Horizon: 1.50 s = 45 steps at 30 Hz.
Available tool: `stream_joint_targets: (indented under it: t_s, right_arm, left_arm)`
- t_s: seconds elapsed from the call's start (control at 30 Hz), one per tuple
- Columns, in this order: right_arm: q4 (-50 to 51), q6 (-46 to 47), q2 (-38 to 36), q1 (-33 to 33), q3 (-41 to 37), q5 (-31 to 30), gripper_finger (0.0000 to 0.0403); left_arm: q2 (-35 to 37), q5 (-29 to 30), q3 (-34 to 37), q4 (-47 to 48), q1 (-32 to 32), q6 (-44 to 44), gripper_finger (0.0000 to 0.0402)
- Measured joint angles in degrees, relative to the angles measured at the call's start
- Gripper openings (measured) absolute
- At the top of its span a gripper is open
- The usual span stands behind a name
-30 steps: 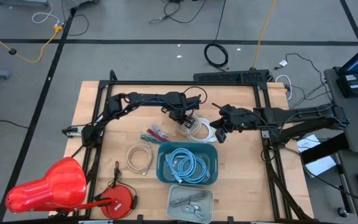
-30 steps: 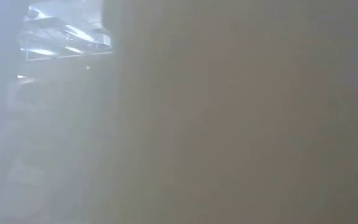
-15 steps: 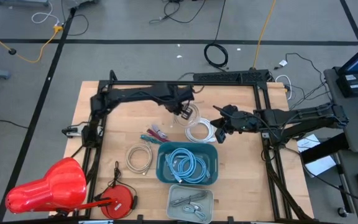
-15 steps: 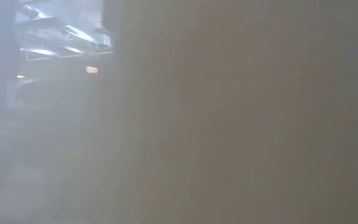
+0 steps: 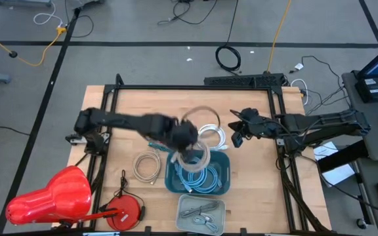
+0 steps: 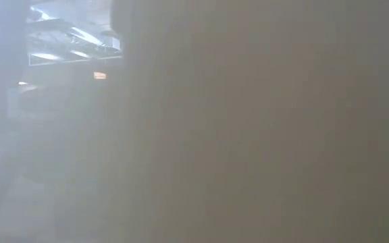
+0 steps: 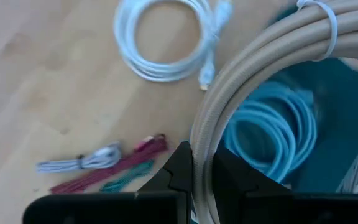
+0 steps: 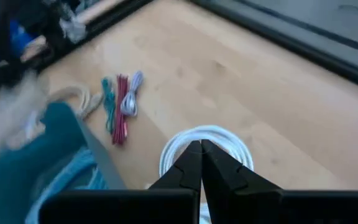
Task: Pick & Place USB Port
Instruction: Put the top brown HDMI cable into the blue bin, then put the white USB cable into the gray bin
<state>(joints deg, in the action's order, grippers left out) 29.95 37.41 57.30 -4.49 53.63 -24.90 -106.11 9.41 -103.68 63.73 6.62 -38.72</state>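
A beige cable coil [image 7: 247,74], bound with a white tie [image 7: 319,18], hangs in the air over the far rim of the teal bin [image 5: 222,160], with my left gripper [image 7: 197,165] shut on it. Light blue cable [image 7: 272,124] lies coiled in the bin. On the wood just beyond the bin rests a white cable coil [image 5: 213,136]. My right gripper [image 5: 236,139] hovers shut to the right of that white coil [image 8: 207,144], holding nothing. The low view is blocked by a blurred surface. My left gripper pinches the coil's bundled strands [image 7: 202,146] between its two fingers, at the lowest stretch of the ring seen in the wrist view. The fingers slant steeply down and lie across the strands. The coil is lifted clear of table and bin, its ring standing out beyond the fingertips.
Small red, green and white tied cables [image 5: 165,139] lie left of the bin. Another pale coil [image 5: 147,165] lies nearer the left. A grey tray [image 5: 201,213] sits at the near edge, a red reel [image 5: 125,210] and a red bulky object [image 5: 51,196] at the near left.
My left gripper has risen from the table's far middle with the beige coil, lifting it clear of the wood, then swung toward the near edge until it hangs over the teal bin. The white coil has stayed where it was.
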Motion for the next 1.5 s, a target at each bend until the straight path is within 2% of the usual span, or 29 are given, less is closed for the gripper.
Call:
stream_joint_targets:
  t_s: [0.1, 0.3, 0.5, 0.6, 0.77, 0.83, 0.93, 1.07, 1.23, 1.33, 1.5]
  right_arm:
    - [-0.1, 1.6, -0.5, 0.4, 0.0, -2.1, 0.0]
    - [-3.1, 2.4, -0.4, 1.1, 0.0, -2.1, 0.0]
    - [-4.4, 2.4, -0.4, 1.1, 0.0, -2.0, 0.0]
    - [-4.4, 2.4, -0.4, 1.0, 0.0, -1.8, 0.0]
    - [-4.4, 2.4, -0.4, 1.0, 0.0, 1.2, 0.0]
    - [-4.4, 2.4, -0.4, 1.0, 0.0, 1.3, 0.0]
    - [-4.4, 2.4, -0.4, 1.0, 0.0, 1.4, 0.0]
    - [-4.4, 2.2, -0.4, 1.0, 0.0, 1.4, 0.0]
    - [-4.5, 1.9, -0.4, 1.0, 0.0, 1.1, 0.0]
    - [-5.2, 0.8, -0.4, 1.0, 0.0, 1.0, 0.0]
    - [-5.8, 0.2, -0.4, 1.1, 0.0, 0.8, 0.0]
  left_arm:
    - [-2.7, 0.8, 0.0, -0.4, 3.2, -0.8, 0.0033]
    - [-7.8, -0.1, 0.0, -0.8, 6.8, -2.1, 0.0033]
    - [-12.1, 5.3, 0.0, -0.9, 6.3, -2.0, 0.0033]
    - [-13.4, 4.9, 0.0, -0.3, 4.9, -2.6, 0.0035]
    - [-13.6, -2.4, 0.0, 0.5, 3.3, -2.1, 0.0109]
    - [-13.5, -3.3, 0.0, 0.8, 3.0, -1.7, 0.0137]
    - [-12.2, -3.7, 0.0, 1.2, 3.0, -1.0, 0.016]
    - [-7.7, -2.8, 0.0, 1.1, 2.9, -2.9, 0.0166]
    - [1.1, 3.4, 0.0, 4.1, 0.7, -11.6, 0.0152]
    - [5.4, 7.0, -0.1, 10.1, -1.4, -14.5, 0.014]
    - [7.7, 14.7, 0.0, 26.8, -4.6, -12.2, 0.0124]
